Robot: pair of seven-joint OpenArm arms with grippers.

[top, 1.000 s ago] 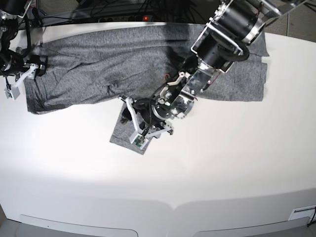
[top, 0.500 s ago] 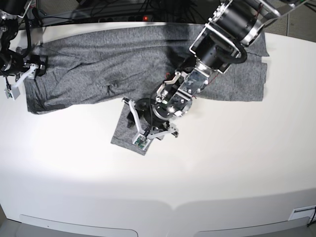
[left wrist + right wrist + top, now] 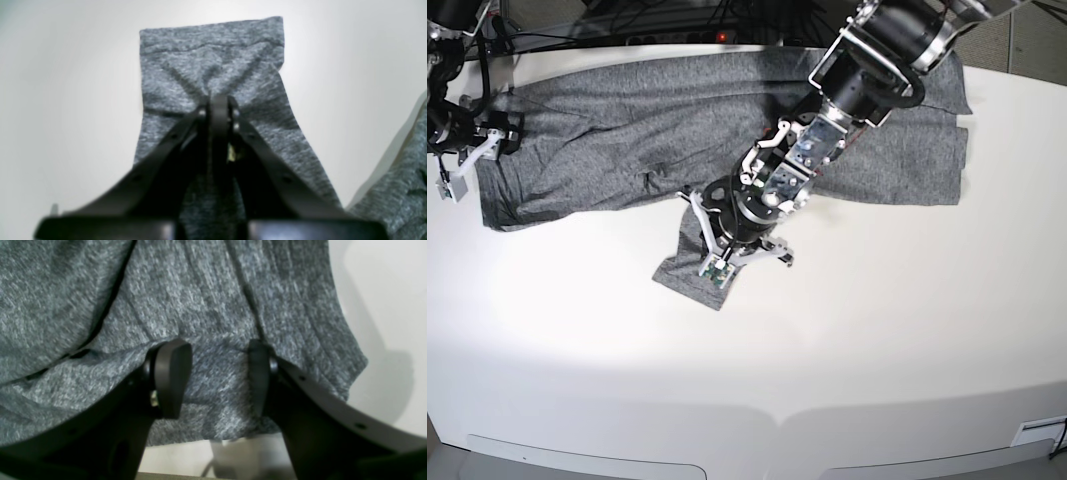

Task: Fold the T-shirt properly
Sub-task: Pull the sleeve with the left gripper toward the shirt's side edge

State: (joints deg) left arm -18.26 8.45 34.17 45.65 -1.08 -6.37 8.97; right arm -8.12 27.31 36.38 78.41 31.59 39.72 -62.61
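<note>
Bright even overhead light, soft glare on the white table, both wrist views sharp on the fabric, near gripper parts defocused, faint shadows.

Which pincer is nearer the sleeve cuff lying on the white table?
Left. The left pincer is pinching the sleeve just behind its cuff; the right pincer sits at the T-shirt's far end.

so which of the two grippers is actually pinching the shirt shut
The left gripper: its jaws meet on a gathered pleat of the T-shirt sleeve. The right gripper stands open, fabric between its spread jaws.
</note>
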